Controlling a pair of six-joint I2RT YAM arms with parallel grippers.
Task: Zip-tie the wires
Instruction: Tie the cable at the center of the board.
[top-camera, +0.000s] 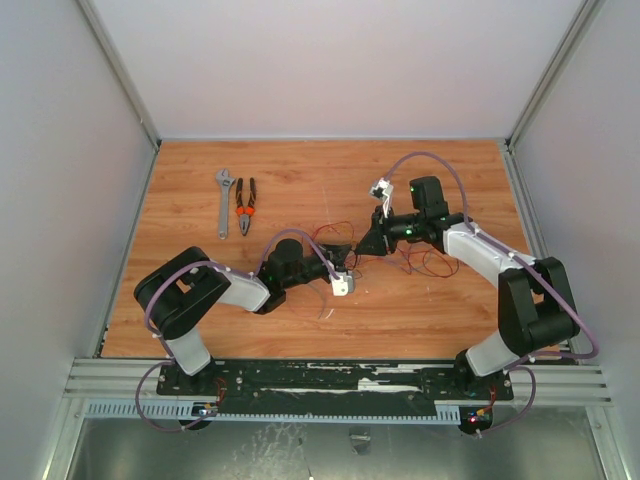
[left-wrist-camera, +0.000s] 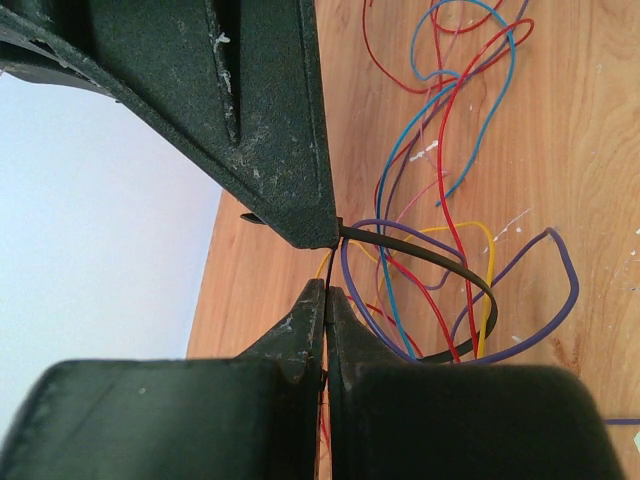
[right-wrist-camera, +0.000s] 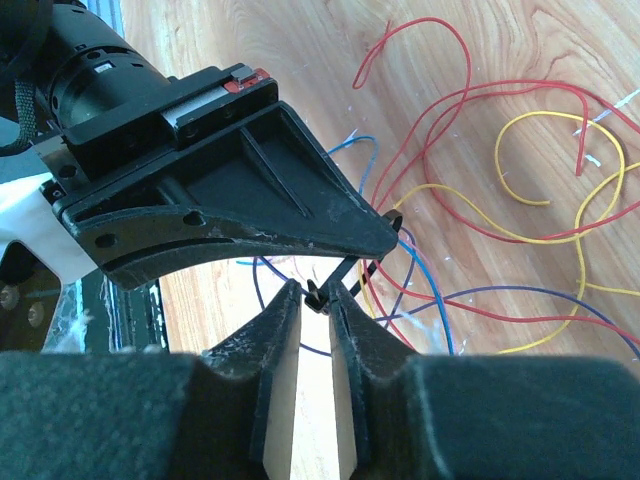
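The left gripper (left-wrist-camera: 326, 296) pinches the flat dark zip tie (left-wrist-camera: 430, 250) looping glossy wires (left-wrist-camera: 447, 190). Only its own wrist view shows the right gripper (right-wrist-camera: 318, 293) flanking the head; grip unclear.

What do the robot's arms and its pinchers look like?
The left arm and right arm are both built from chunky black joints joined by white links. A lavender cable loops along each one, and a tiny green light glows on the right arm. The left gripper and right gripper have black, wedge-shaped fingers, scuffed with pale specks.
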